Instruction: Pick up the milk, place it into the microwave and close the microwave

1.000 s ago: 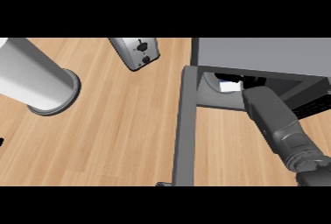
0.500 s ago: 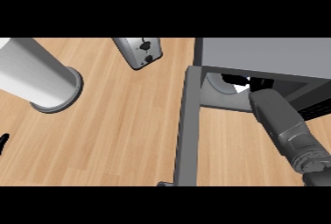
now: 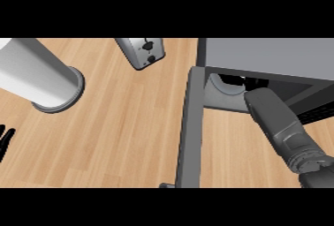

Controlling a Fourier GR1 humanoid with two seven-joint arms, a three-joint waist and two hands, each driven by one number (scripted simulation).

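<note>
**Right arm inside microwave, milk out of sight**

Right hand (image 3: 236, 80) mostly hidden in the microwave (image 3: 274, 57) cavity; only dark finger shapes visible, open or curled cannot tell. Grey right forearm (image 3: 280, 123) angled up from lower right into the opening. Milk not visible, location cannot tell. Microwave door (image 3: 189, 132) swung open, edge-on, running down the counter (image 3: 124, 132). Left hand (image 3: 5, 137) at left edge, only fingertips showing, straight and slightly apart, holding nothing. Toaster (image 3: 143, 52) at top, grey cylinder (image 3: 36, 77) upper left.
</note>
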